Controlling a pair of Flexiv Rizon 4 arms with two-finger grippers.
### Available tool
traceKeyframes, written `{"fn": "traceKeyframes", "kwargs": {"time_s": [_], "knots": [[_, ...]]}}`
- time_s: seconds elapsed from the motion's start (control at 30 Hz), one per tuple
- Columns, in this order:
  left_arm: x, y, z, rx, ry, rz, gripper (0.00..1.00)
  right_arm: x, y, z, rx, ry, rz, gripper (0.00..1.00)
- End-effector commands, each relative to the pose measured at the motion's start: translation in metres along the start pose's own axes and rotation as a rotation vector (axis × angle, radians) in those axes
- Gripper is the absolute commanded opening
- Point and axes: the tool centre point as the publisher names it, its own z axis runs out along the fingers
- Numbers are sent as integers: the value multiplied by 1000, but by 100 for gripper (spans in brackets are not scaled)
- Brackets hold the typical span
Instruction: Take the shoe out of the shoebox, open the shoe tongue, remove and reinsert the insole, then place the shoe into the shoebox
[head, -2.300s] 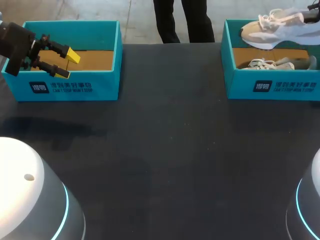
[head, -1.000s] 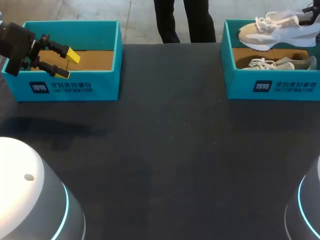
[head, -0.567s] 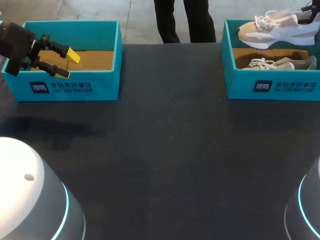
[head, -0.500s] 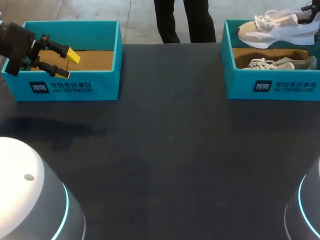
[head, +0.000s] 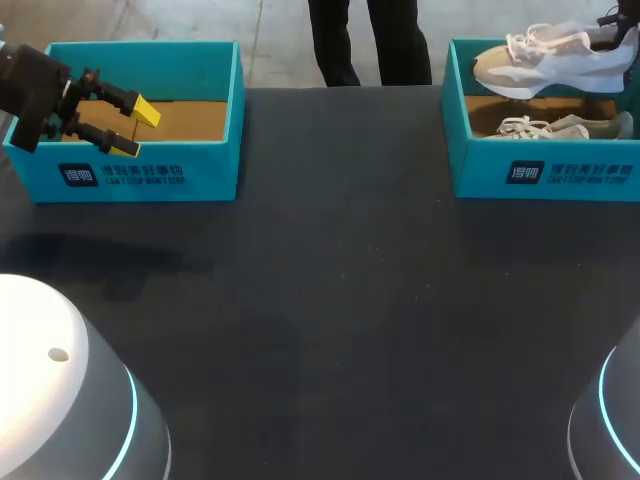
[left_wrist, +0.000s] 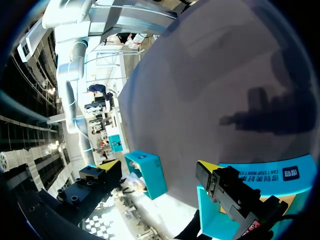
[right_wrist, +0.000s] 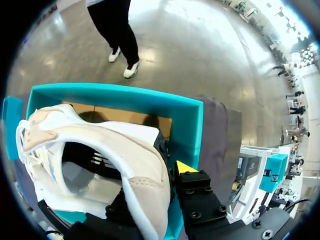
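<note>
A dark, matte table stretches out in front of me. Two open-topped teal boxes sit directly on it, both along its far edge and well apart. The left shoebox stands at the far left on my left arm's side, and the right shoebox at the far right (each has black print on its front wall).

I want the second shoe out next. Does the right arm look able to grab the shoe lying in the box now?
Probably not. The right gripper is shut on the lifted shoe, which hangs over the box and the boxed shoe; it would need to put that down first.
</note>
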Motion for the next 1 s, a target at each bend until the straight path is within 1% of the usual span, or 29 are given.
{"fn": "traceKeyframes", "kwargs": {"time_s": [0.03,0.3,1.0], "knots": [[0,-1,0,-1,2,1,100,-1,9,6,6,-2,8,0],[0,-1,0,-1,2,1,100,1,9,9,-23,-16,27,0],[0,-1,0,-1,2,1,100,10,9,32,-12,-35,56,0]]}}
